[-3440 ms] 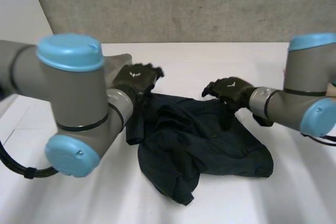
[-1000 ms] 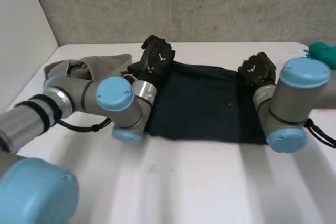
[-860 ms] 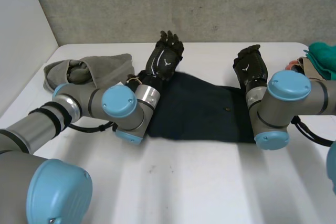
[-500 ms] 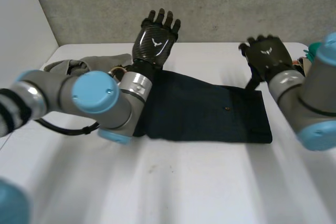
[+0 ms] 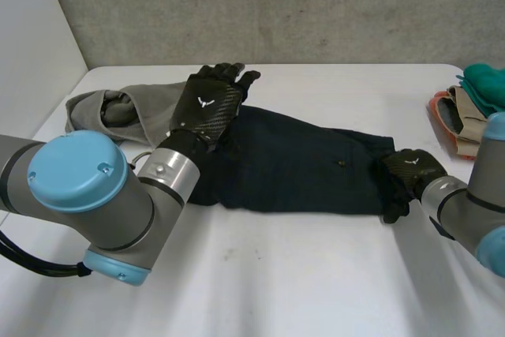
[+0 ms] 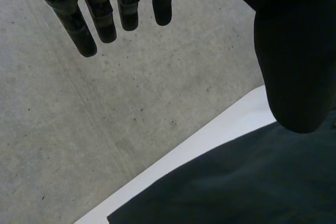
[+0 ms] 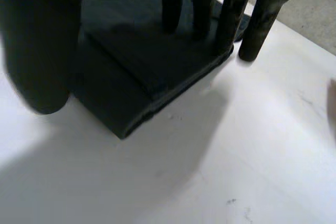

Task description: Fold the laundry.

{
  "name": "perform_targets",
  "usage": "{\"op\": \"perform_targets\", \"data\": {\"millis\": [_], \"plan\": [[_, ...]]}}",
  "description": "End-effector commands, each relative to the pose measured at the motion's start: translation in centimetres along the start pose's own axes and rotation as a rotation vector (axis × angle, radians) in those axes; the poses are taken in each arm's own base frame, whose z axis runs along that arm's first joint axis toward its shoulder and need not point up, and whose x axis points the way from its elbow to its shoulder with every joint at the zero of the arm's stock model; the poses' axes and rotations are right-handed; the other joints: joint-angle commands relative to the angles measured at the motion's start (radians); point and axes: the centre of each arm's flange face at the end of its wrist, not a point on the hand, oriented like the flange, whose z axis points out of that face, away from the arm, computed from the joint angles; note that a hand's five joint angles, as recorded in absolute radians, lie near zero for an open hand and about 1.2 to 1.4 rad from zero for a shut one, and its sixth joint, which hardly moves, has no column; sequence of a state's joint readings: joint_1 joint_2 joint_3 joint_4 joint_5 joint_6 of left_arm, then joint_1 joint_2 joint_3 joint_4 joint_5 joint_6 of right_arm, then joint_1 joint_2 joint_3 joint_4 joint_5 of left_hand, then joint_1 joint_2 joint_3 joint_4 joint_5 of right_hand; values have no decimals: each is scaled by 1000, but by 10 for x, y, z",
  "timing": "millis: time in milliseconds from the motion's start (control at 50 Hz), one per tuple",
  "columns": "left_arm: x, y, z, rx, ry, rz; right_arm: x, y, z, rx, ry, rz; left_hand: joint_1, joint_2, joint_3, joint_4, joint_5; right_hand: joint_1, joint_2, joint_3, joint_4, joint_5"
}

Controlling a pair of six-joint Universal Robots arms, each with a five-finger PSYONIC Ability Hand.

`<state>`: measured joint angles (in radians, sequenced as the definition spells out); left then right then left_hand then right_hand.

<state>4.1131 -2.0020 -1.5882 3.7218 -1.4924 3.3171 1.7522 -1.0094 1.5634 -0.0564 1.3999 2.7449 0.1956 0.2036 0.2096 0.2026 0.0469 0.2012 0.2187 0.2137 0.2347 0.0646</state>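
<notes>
We note dark garment (image 5: 300, 167) runs left-right: right hand (image 5: 410, 173) unclenched on its right end, left hand (image 5: 207, 108) released over left end.

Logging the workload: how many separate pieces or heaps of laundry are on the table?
3: the dark garment in the middle, a grey cloth at its left end, a coloured stack at the right edge; the stack may hold several.
</notes>
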Motion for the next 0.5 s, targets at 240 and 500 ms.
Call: {"op": "perform_targets", "data": {"millis": [240,500], "plan": [[-11,-6,-8,-4,-30,11,58,-34,-22,121,225,-237,-21,-29,-35,-28,-47,1195,1178,1183,1162,1157],[-23,-1,-11,-25,-59,9,-25,-94,-27,458,96,-728,-21,-29,-35,-28,-47,1195,1178,1183,1162,1157]]}}
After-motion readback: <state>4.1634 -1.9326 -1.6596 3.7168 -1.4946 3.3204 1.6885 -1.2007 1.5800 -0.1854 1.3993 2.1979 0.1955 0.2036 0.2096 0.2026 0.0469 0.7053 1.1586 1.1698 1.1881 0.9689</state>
